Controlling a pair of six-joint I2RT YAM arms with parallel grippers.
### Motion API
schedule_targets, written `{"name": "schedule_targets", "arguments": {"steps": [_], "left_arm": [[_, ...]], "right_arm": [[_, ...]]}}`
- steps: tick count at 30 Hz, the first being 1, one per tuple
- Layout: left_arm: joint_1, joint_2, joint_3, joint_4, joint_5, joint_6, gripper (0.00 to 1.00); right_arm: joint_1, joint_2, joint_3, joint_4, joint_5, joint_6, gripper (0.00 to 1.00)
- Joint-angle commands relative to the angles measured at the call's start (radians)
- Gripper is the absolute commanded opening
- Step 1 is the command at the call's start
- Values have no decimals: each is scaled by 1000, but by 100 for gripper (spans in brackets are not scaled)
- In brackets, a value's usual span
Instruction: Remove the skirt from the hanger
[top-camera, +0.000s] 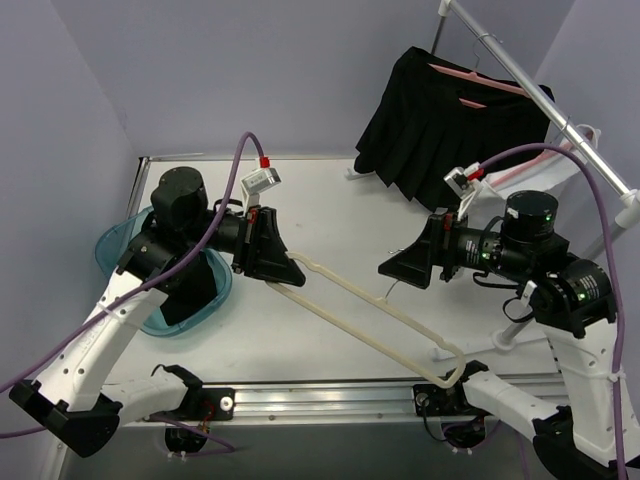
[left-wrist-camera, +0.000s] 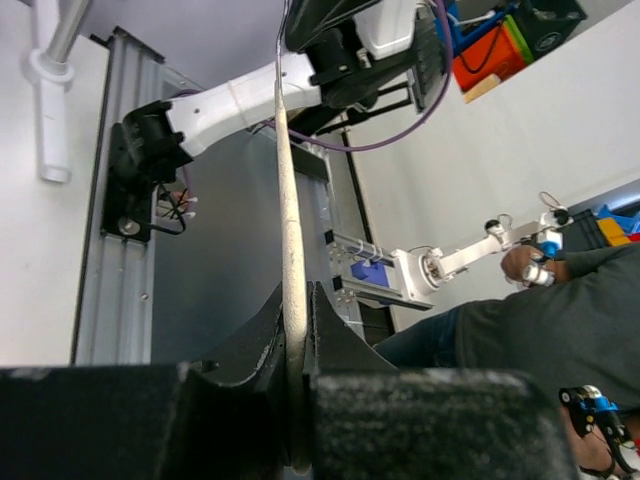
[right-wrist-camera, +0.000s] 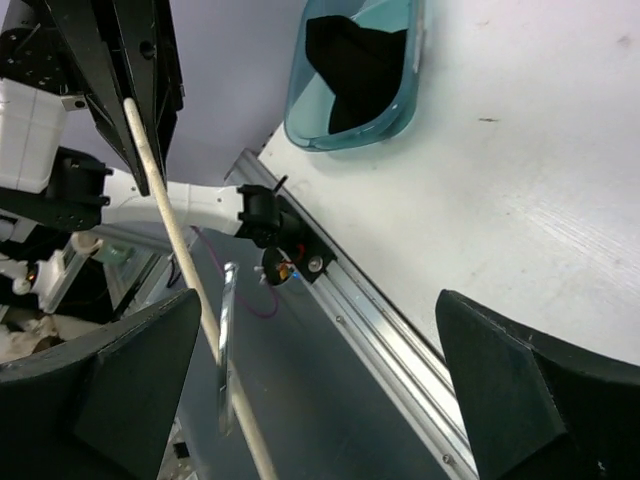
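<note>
Hanger stripped, skirt lying in the bin.
From above, the left jaws are gripping one end of the cream hanger (top-camera: 330, 318), holding it slanted across the surface (top-camera: 340, 220), while the black skirt (top-camera: 190, 295) is sitting in the teal bin (top-camera: 110, 245). The left wrist view is showing the hanger pinched tight. The right wrist view is showing the right jaws gaping wide and empty, seemingly with nothing left to pull.

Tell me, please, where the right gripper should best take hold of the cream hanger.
Probably the upper arm of the cream hanger, about midway along, since the left gripper clamps its left end. That arm is a thin bar running diagonally, so the open right gripper, beside it, could come in from the table's far side with its fingers across the bar.
</note>
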Motion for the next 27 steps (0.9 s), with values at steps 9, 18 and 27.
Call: {"name": "schedule_targets", "arguments": {"steps": [9, 18, 27], "left_arm": [[-10, 81, 235, -535, -259, 502, 2], [-47, 59, 240, -397, -445, 503, 2], [-169, 150, 386, -411, -526, 516, 2]], "right_arm": [[4, -38, 175, -205, 223, 27, 100], [23, -147, 130, -393, 462, 89, 89], [29, -346, -68, -387, 544, 361, 0]]}}
